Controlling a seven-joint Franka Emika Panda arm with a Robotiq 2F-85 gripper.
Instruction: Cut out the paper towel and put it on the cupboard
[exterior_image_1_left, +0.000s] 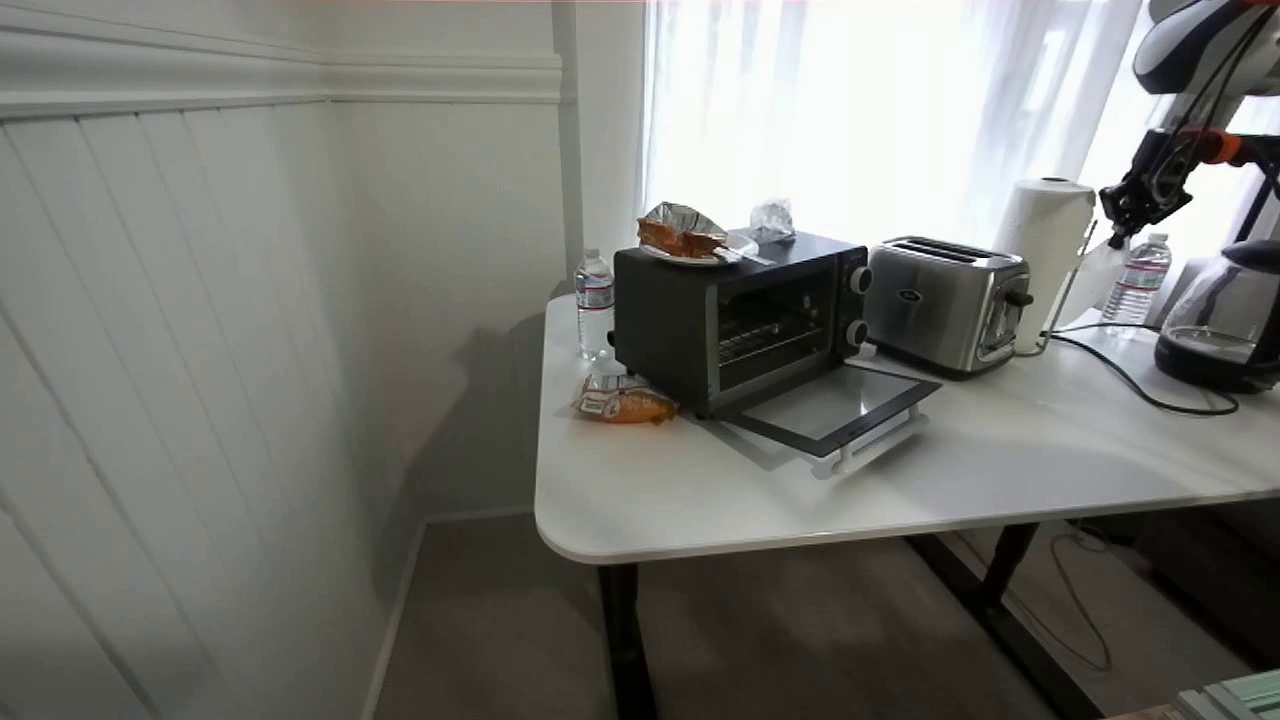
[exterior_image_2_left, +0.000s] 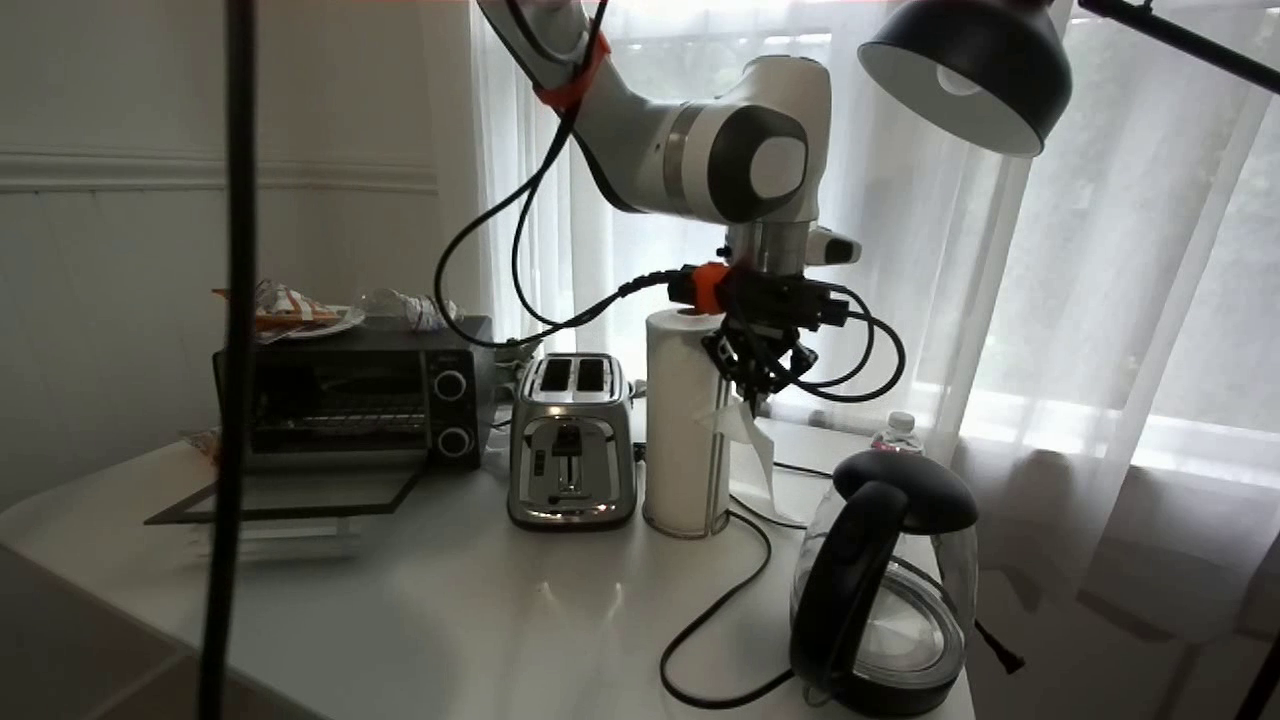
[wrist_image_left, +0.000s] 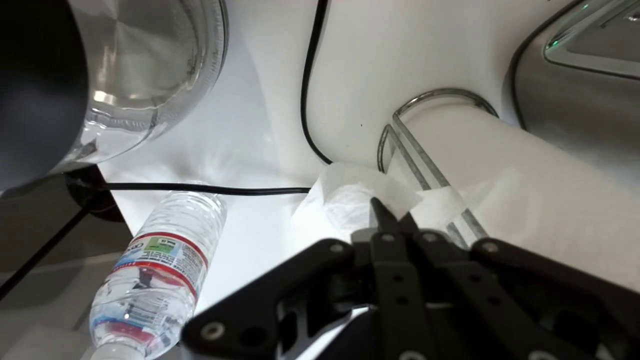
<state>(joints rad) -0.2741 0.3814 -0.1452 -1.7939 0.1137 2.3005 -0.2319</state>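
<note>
The paper towel roll (exterior_image_1_left: 1040, 250) stands upright on a wire holder beside the toaster, also in an exterior view (exterior_image_2_left: 680, 430) and the wrist view (wrist_image_left: 550, 200). My gripper (exterior_image_2_left: 755, 400) is just beside the roll, near half its height or above. It is shut on the loose paper towel sheet (exterior_image_2_left: 755, 455), which hangs below the fingertips. In the wrist view the fingers (wrist_image_left: 395, 215) meet on the sheet (wrist_image_left: 345, 192); a strip crosses the holder wires to the roll. I cannot tell whether it is joined there. The cupboard is the white tabletop (exterior_image_1_left: 700, 490) under everything.
The silver toaster (exterior_image_2_left: 572, 440) is beside the roll. The dark toaster oven (exterior_image_1_left: 665, 320) has its door (exterior_image_1_left: 840, 405) down. A glass kettle (exterior_image_2_left: 880, 590), a black cable (exterior_image_2_left: 700, 610) and a water bottle (wrist_image_left: 160, 270) are near the gripper. A lamp (exterior_image_2_left: 975, 70) hangs above.
</note>
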